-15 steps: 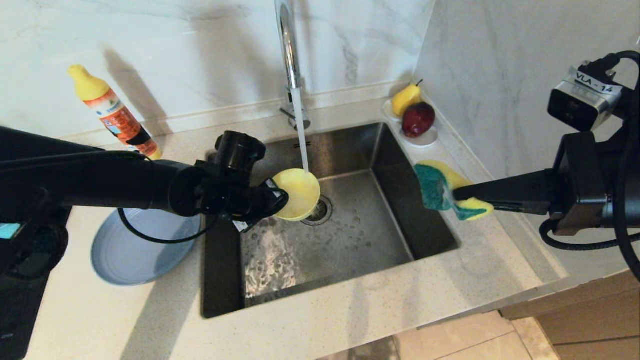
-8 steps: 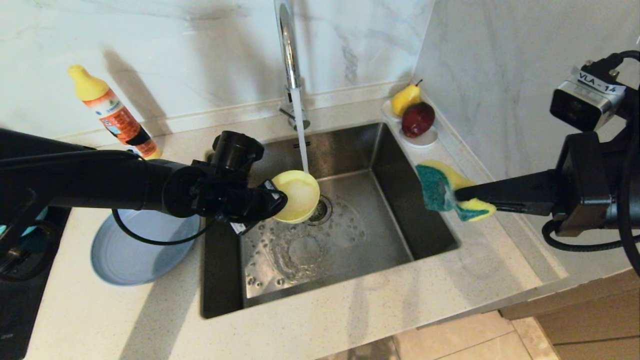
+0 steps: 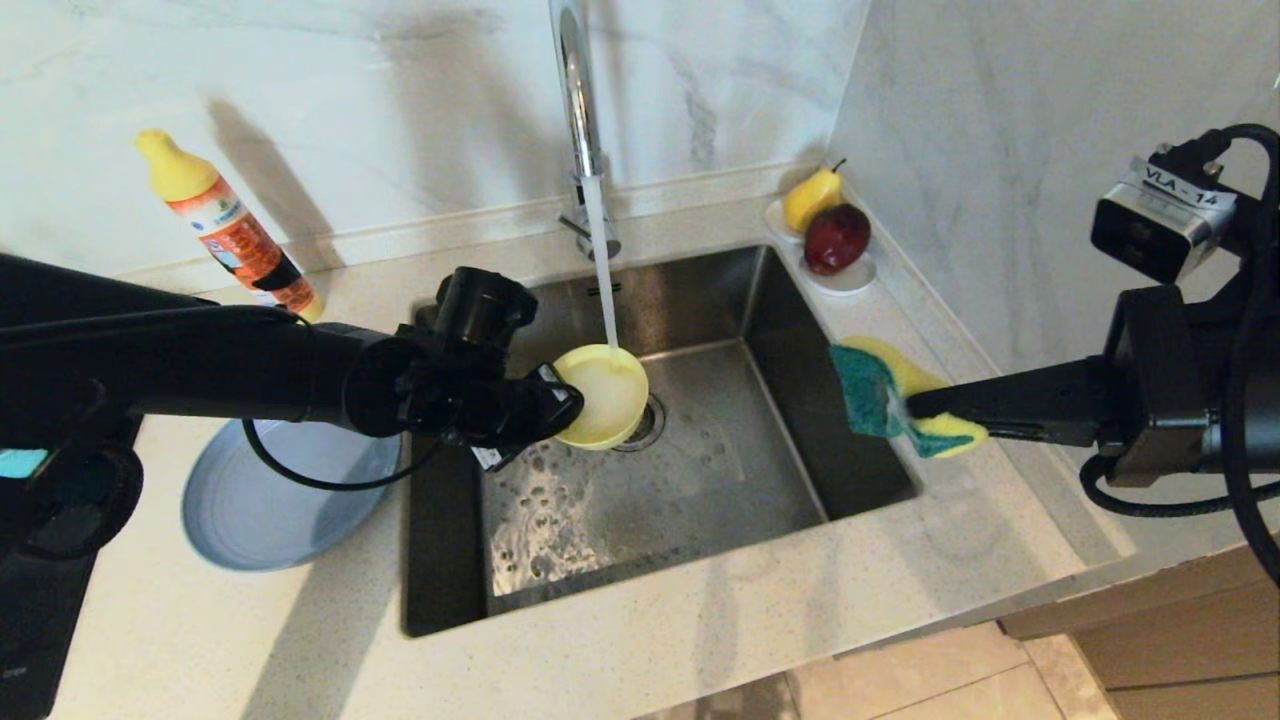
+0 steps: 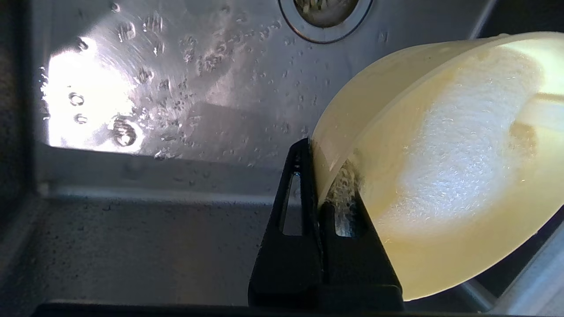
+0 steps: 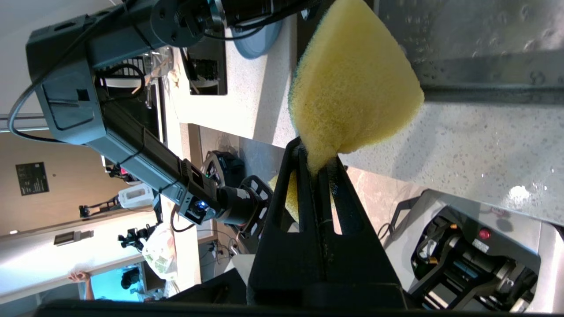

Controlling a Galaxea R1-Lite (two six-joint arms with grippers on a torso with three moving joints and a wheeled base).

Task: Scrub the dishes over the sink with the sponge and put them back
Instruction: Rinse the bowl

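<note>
Yellow-green bowl (image 3: 603, 396): held tilted over the sink (image 3: 800, 330), above the drain (image 3: 648, 420), its inside foamy; the stream from the tap (image 3: 575, 90) falls onto its far rim.
Left gripper (image 3: 560, 408): over the sink's left half, fingers (image 4: 299, 193) pinched tight on the bowl's rim, one inside and one outside.
Sponge (image 3: 885, 395): in the air over the sink's right edge, green face toward the bowl, yellow face away, well apart from the bowl.
Right gripper (image 3: 915, 405): clamped shut on the sponge, squeezing its middle.
Grey-blue plate (image 3: 270, 510): flat on the counter (image 3: 700, 640) just beside the sink's left edge.
Bottle (image 3: 225, 225): at the counter's back left, by the wall.
White dish with fruit (image 3: 830, 240): back right corner of the counter.
</note>
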